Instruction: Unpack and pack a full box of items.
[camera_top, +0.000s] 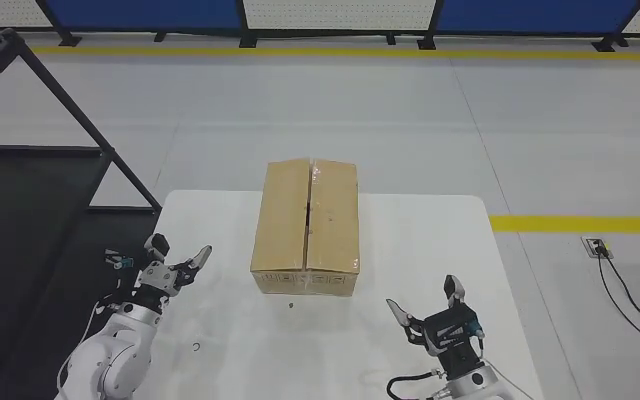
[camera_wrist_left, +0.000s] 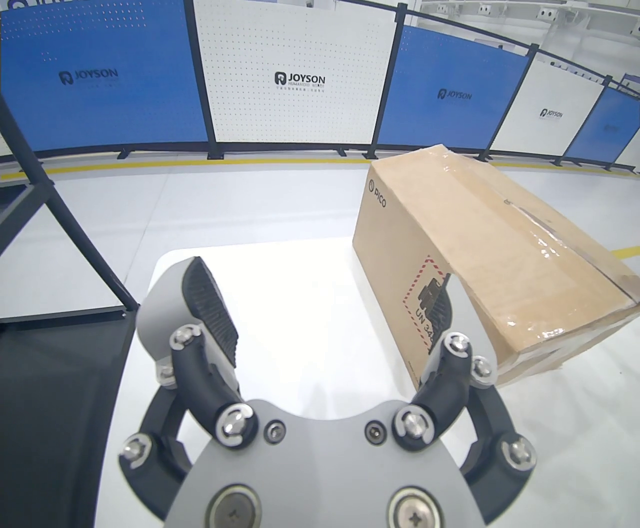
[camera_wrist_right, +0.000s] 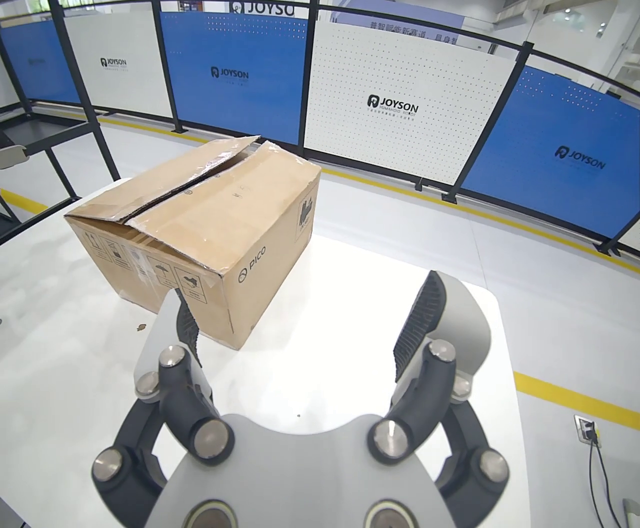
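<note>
A brown cardboard box (camera_top: 306, 226) stands on the white table (camera_top: 420, 240), its top flaps folded down along a taped centre seam. In the right wrist view the box (camera_wrist_right: 210, 220) has one flap lifted slightly at the far end. My left gripper (camera_top: 180, 258) hovers open near the table's left edge, apart from the box (camera_wrist_left: 480, 240), nothing between its fingers. Near the front right, my right gripper (camera_top: 427, 297) is open too, empty and short of the box.
A black metal frame (camera_top: 60, 150) stands off the table's left side. Two small specks (camera_top: 290, 303) lie on the table in front of the box. Blue and white fence panels (camera_top: 330, 12) line the far floor.
</note>
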